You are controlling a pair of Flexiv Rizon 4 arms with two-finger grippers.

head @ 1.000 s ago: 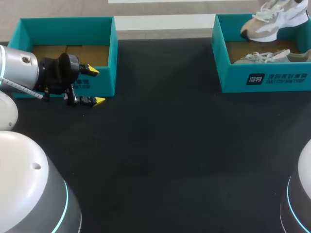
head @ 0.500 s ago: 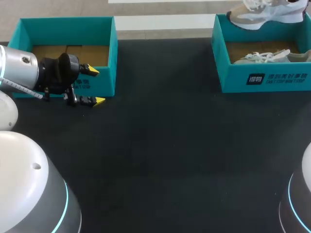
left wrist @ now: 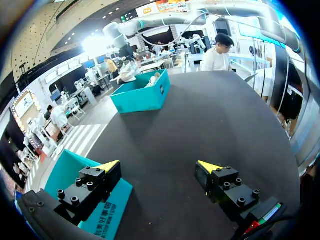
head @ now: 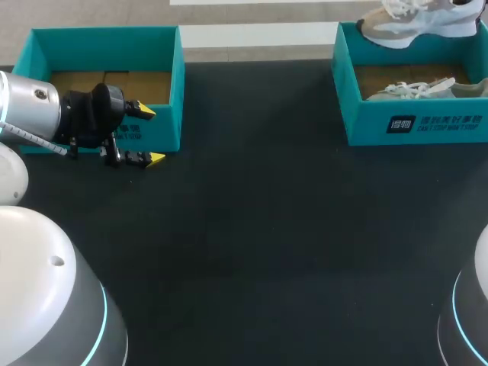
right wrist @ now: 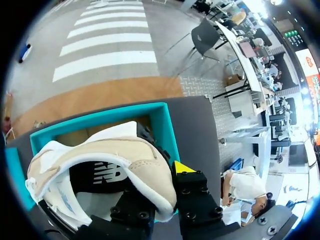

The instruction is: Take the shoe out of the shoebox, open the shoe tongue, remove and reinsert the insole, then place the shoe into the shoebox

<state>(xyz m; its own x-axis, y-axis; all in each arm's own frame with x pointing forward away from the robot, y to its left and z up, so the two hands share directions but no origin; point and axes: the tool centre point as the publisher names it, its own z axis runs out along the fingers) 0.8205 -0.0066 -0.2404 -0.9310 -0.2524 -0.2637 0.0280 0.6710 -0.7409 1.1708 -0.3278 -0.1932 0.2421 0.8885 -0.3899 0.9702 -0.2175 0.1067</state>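
One shoe [head: 415, 21] has swung level over the shoebox [head: 412, 126] since a second ago and now hangs above its far rim, unmoved over the last half second. The right gripper [right wrist: 160, 186] is clamped on its heel collar, so placement into the shoebox looks nearly done. A second shoe [head: 415, 89] lies inside the shoebox. The left gripper [head: 150, 136], spread wide and empty, sits well apart from the shoebox, leaving broad bare counter [head: 267, 229] before its near wall.

In the head view, the far edge cuts off the lifted shoe [head: 418, 29], and we cannot see what holds it. The shoebox [head: 347, 99] and the second shoe [head: 427, 89] inside it run off the right edge. In the right wrist view, the shoe's collar hides one fingertip of our right gripper [right wrist: 159, 187].
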